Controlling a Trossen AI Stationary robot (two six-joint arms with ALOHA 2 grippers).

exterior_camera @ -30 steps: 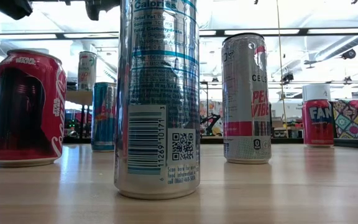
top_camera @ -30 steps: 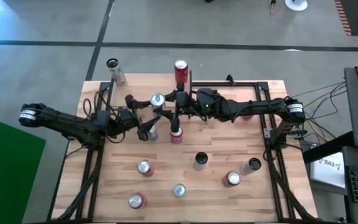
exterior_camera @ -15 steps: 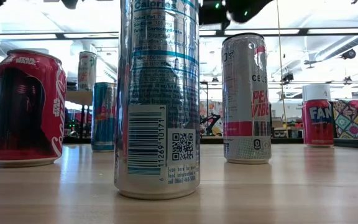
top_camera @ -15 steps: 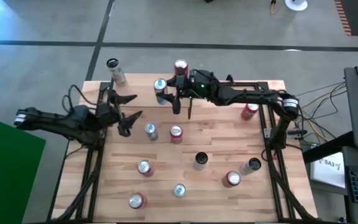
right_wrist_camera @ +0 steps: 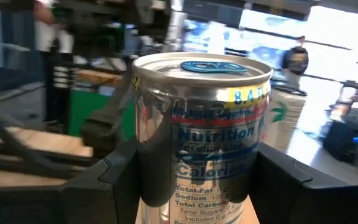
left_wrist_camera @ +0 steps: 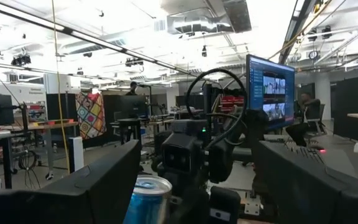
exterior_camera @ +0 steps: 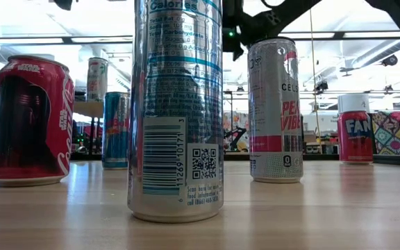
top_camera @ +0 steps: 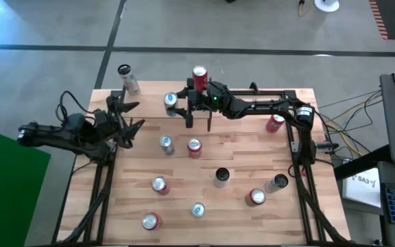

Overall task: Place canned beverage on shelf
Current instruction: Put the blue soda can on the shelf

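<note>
The right gripper [top_camera: 178, 104] pinches a shiny round metal can [right_wrist_camera: 199, 134] up near the table's far edge, its bottom cut off. The left gripper [top_camera: 130, 116] is spread apart by the left edge. The shelf is hard to see.

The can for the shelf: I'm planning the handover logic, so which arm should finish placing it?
Right. The right gripper holds the can between its fingers near the table's far edge, while the left gripper is open, empty, and off at the left edge.
</note>
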